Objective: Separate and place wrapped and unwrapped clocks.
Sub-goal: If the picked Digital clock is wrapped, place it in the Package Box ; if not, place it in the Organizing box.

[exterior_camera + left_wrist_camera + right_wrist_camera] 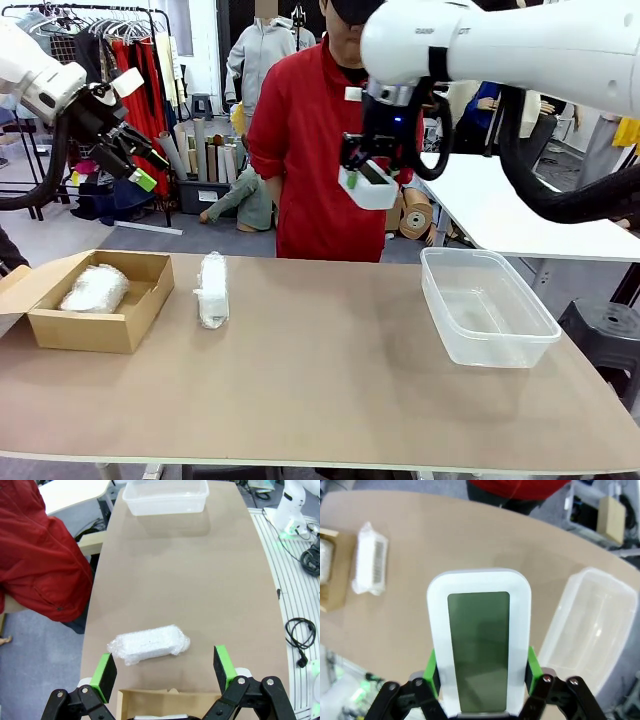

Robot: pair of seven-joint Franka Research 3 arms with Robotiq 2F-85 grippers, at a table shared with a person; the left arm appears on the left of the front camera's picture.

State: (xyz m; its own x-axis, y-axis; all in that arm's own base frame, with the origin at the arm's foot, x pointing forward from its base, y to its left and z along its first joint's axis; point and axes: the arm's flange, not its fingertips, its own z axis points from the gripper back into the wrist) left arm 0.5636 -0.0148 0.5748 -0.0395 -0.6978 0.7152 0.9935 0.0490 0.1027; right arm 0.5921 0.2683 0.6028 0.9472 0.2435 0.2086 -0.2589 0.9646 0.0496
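Our right gripper (367,181) is clamped on the small white rounded digital clock with the grey screen (479,645). Its green pads (433,672) press the clock's two long sides near the lower end. In the right wrist view the screen faces the camera and is dark. We hold the clock high in the air, well above the brown table (330,390). From the front it hangs before the chest of the person in the red top (305,140), who stands at the far side. Below it and to the right sits the clear rectangular plastic tub (487,350), which has nothing in it.

Our left gripper (150,168) is spread wide and carries nothing. It is raised over the left end of the table. In the left wrist view its two green pads (104,675) stand well apart. On the table far beneath them lies one oblong bundle in white crinkly bubble-wrap (149,644), bare board all round it. That bundle rests just beside the open brown cardboard box (88,335), nearer the table's middle, with its long side running away from us. Inside the box lies a second white bubble-wrapped bundle (95,288). The box and the tub sit at opposite ends of the table.
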